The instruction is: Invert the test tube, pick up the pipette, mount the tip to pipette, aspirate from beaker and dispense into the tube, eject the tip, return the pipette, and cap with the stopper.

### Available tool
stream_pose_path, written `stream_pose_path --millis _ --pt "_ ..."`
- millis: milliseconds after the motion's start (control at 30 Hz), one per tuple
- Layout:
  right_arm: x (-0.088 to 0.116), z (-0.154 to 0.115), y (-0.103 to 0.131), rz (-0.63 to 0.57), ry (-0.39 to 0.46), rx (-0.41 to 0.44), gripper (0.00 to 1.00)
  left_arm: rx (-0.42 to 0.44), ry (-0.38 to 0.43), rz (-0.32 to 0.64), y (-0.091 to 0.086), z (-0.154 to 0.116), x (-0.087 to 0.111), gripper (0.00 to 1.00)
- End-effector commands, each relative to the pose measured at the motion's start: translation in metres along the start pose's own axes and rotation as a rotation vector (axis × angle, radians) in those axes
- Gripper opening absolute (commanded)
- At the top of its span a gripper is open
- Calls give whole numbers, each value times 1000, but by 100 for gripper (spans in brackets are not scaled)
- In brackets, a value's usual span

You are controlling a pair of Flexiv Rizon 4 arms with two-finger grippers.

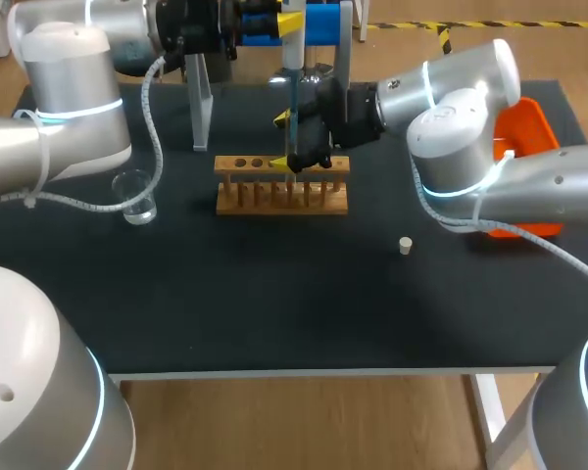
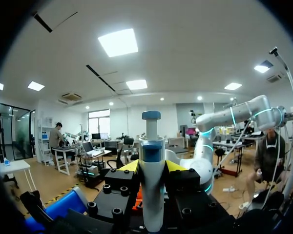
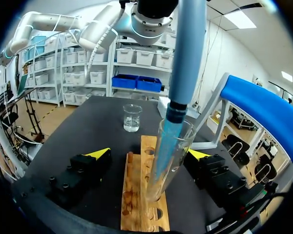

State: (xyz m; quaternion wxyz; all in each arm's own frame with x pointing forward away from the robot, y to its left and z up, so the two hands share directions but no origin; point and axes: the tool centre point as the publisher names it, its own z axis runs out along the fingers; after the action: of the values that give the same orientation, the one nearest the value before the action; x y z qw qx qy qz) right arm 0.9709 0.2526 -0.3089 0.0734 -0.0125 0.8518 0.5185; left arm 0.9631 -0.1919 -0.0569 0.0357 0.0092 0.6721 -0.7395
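Two arms are meeting over the wooden rack (image 1: 282,188) near the back of the table. The left claw (image 2: 152,168) is pinching the pipette (image 2: 151,146) from both sides and holding it upright. Its blue tip (image 3: 161,161) is reaching down inside the glass tube (image 3: 178,151), which is standing in the rack. The right claw (image 3: 149,154) is sitting spread wide, one finger on either side of the tube and neither touching it. This looks like the dispensing step. Doing it well probably means holding the tip centred and off the glass, pressing the plunger slowly, and closing the right claw only if the tube needs steadying. The right wrist view is showing the tip inside the tube and the beaker (image 3: 132,118) beyond the rack, both of which the left wrist view is missing. Only the overhead view is showing the stopper (image 1: 405,245), lying on the table well apart from the rack.
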Motion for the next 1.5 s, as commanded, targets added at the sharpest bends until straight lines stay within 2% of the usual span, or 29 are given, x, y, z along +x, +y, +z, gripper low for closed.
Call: stream_pose_path --millis 33,567,1500 --pt "0 -1 0 0 0 2 100 -10 -2 3 -5 2 1 0" --pt "0 -1 0 0 0 2 100 -42 -2 27 -25 3 -1 0" --pt "0 -1 0 0 0 2 100 -71 -11 73 -49 14 11 0"
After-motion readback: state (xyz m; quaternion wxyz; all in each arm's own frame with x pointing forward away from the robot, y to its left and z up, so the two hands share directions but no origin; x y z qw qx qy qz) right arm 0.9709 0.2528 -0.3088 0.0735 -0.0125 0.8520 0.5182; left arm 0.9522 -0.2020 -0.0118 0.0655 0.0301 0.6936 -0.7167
